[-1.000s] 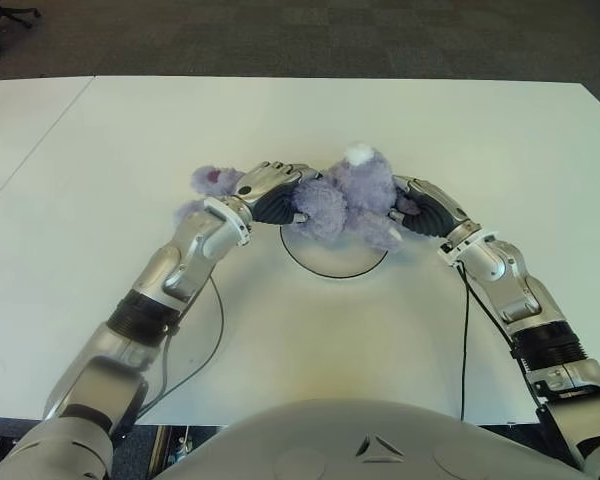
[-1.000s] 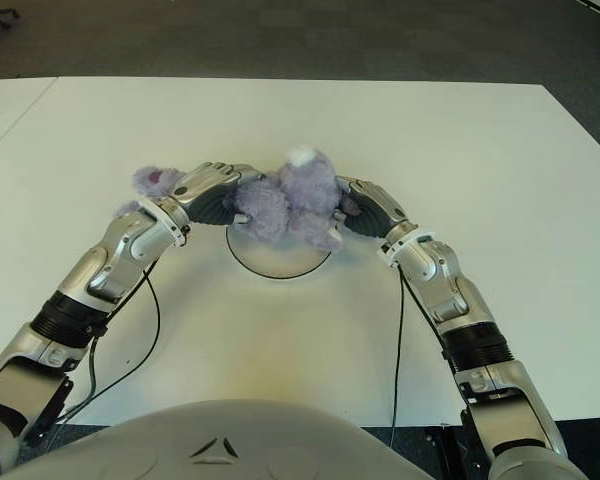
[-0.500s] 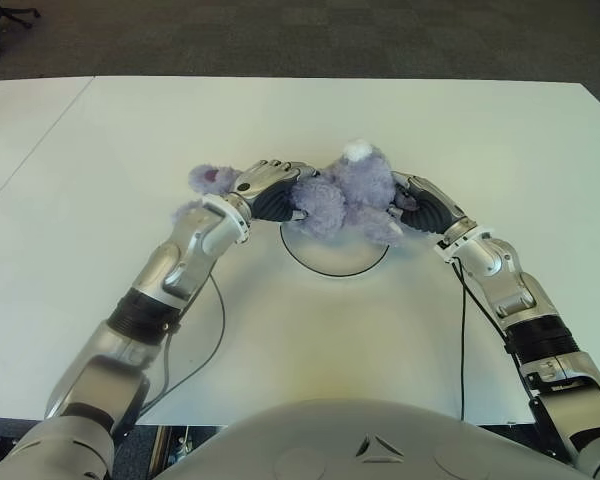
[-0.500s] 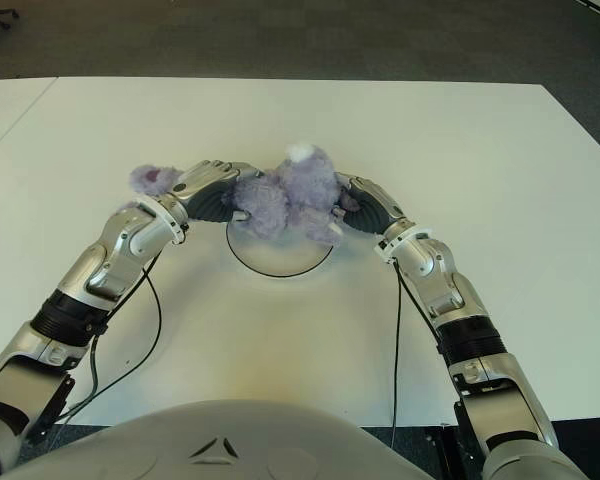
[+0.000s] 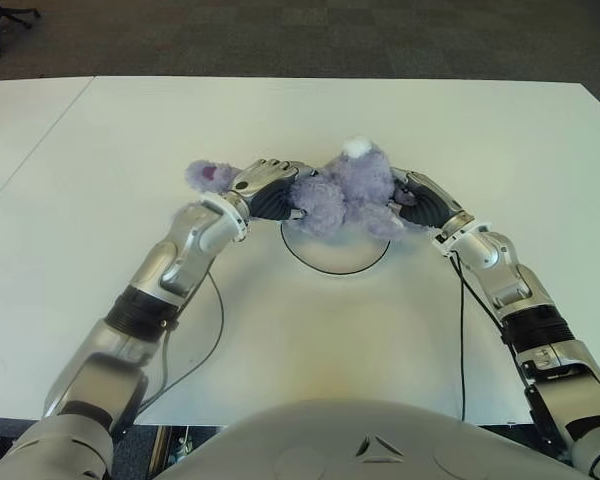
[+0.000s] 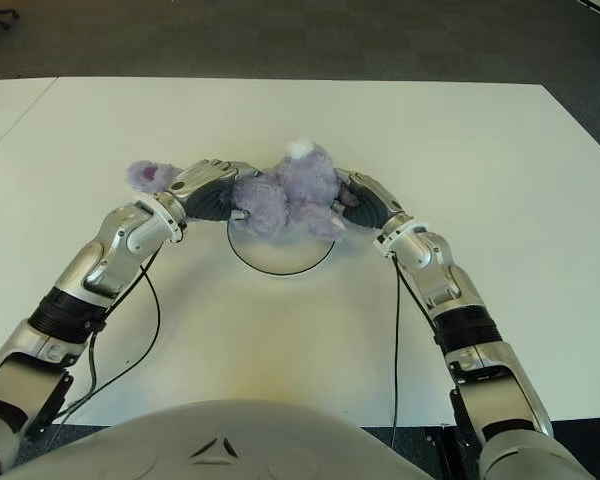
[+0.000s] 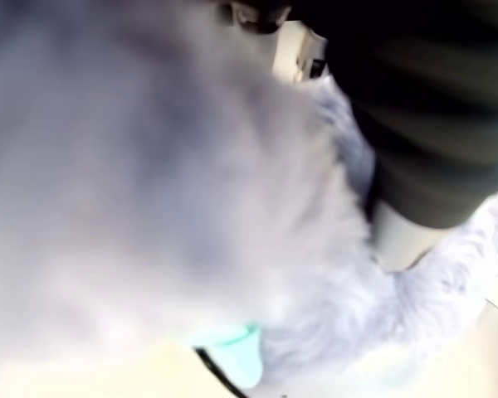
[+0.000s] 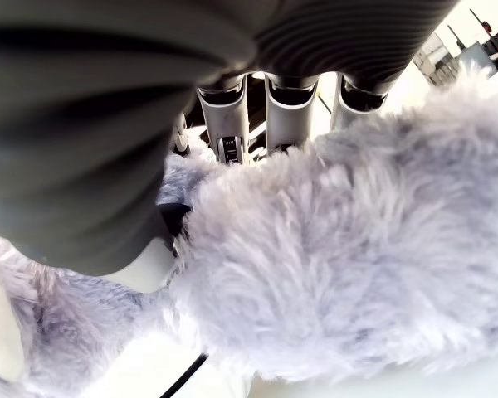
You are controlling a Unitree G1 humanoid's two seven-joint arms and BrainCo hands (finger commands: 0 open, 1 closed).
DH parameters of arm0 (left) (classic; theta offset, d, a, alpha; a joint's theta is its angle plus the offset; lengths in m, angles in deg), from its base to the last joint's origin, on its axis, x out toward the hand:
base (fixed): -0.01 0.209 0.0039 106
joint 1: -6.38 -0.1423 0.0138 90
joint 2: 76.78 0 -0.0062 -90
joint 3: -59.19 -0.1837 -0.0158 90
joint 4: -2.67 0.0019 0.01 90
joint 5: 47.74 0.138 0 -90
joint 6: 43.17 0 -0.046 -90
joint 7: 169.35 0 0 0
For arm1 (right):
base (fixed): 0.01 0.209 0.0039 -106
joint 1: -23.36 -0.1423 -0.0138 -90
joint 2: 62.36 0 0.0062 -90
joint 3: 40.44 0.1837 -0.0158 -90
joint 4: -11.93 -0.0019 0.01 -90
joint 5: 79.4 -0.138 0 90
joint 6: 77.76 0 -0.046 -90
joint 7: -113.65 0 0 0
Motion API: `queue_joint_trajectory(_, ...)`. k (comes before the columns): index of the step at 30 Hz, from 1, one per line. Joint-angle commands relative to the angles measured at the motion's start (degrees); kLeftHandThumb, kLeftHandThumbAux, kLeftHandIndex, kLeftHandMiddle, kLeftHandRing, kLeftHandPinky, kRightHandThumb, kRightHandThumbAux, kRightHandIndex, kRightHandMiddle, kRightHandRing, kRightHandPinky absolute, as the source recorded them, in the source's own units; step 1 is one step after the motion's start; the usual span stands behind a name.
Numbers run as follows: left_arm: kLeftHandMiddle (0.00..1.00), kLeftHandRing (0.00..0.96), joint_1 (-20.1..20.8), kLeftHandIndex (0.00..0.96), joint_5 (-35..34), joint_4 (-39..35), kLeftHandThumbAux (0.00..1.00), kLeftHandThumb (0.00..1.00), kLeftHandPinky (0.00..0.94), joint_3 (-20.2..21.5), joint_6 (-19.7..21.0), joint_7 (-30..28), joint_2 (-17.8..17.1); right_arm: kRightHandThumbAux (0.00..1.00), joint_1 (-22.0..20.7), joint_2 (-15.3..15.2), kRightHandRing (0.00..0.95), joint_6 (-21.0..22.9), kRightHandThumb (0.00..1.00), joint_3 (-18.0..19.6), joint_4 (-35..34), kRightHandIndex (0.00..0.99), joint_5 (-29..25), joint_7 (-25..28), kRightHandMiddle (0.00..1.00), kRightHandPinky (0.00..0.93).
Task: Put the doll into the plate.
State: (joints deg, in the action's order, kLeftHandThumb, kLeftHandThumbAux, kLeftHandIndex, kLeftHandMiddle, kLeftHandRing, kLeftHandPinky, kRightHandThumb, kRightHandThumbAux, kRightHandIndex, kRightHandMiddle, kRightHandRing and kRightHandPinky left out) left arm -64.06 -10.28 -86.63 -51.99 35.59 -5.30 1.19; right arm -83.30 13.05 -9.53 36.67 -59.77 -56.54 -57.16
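A fluffy lavender doll (image 5: 345, 192) with a white tuft is squeezed between my two hands above the far rim of a white round plate (image 5: 332, 262) with a dark edge. My left hand (image 5: 268, 186) curls against its left side; one pink-marked limb (image 5: 205, 176) sticks out past that hand. On the opposite side my right hand (image 5: 418, 202) presses in. In the right wrist view the fingers (image 8: 286, 108) lie along the fur (image 8: 349, 249). Fur (image 7: 149, 182) fills the left wrist view.
The white table (image 5: 310, 110) stretches wide around the plate. Thin black cables (image 5: 216, 330) hang from both forearms over the near part of the table. A second white table (image 5: 20, 130) adjoins on the left. Dark carpet lies beyond the far edge.
Both hands and the doll have shifted slightly toward the far side, staying over the plate's far rim. The grip looks unchanged.
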Motion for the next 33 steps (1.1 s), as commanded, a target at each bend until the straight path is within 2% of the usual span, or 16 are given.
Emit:
queue_joint_trajectory(1, 0.526, 0.495, 0.72, 0.416, -0.02, 1.79, 0.699, 0.686, 0.439, -1.8, -2.51, -1.07, 0.31, 0.705, -0.7, 1.53, 0.856, -0.56, 0.728, -2.6, 3.96, 0.44, 1.51, 1.67, 0.853, 0.856)
queue_joint_trajectory(4, 0.483, 0.462, 1.07, 0.412, 0.02, 2.37, 0.702, 0.684, 0.421, -1.83, -2.93, -1.29, 0.04, 0.705, -2.13, 1.93, 0.857, -1.55, 0.728, -2.47, 6.66, 0.44, 1.25, 1.19, 0.852, 0.856)
queue_joint_trajectory(5, 0.457, 0.443, 1.19, 0.305, -0.02, 2.58, 0.52, 0.452, 0.416, -1.84, -3.11, -1.37, -0.08, 0.705, -2.7, 2.08, 0.858, -1.98, 0.728, -2.43, 7.72, 0.44, 1.2, 0.95, 0.851, 0.856)
queue_joint_trajectory(7, 0.44, 0.43, 1.39, 0.264, -0.16, 3.05, 0.465, 0.377, 0.414, -1.8, -3.55, -1.44, -0.33, 0.705, -3.77, 2.38, 0.86, -2.91, 0.728, -2.39, 9.78, 0.44, 1.22, 0.41, 0.851, 0.856)
queue_joint_trajectory(11, 0.398, 0.391, 1.83, 0.221, -0.35, 4.52, 0.451, 0.339, 0.358, -1.88, -4.69, -1.25, -0.62, 0.705, -7.13, 2.72, 0.858, -5.14, 0.729, -2.89, 16.17, 0.441, 2.66, -1.87, 0.847, 0.861)
queue_joint_trajectory(22, 0.342, 0.352, 4.07, 0.16, -0.48, 8.92, 0.463, 0.33, 0.342, -2.1, -7.49, -2.08, -1.25, 0.706, -13.52, 3.46, 0.862, -8.66, 0.728, -4.39, 29.0, 0.441, 4.79, -6.97, 0.844, 0.861)
queue_joint_trajectory(32, 0.287, 0.313, 4.21, 0.104, -0.45, 8.47, 0.465, 0.305, 0.304, -2.12, -7.7, -3.44, -2.23, 0.706, -16.75, 3.6, 0.857, -9.85, 0.728, -5.98, 35.53, 0.441, 6.1, -9.87, 0.84, 0.86)
queue_joint_trajectory(33, 0.256, 0.278, 4.13, 0.076, -0.39, 7.97, 0.44, 0.298, 0.255, -2.1, -7.62, -3.75, -2.49, 0.707, -17.0, 3.54, 0.854, -9.97, 0.728, -6.1, 36.0, 0.44, 6.14, -9.95, 0.837, 0.858)
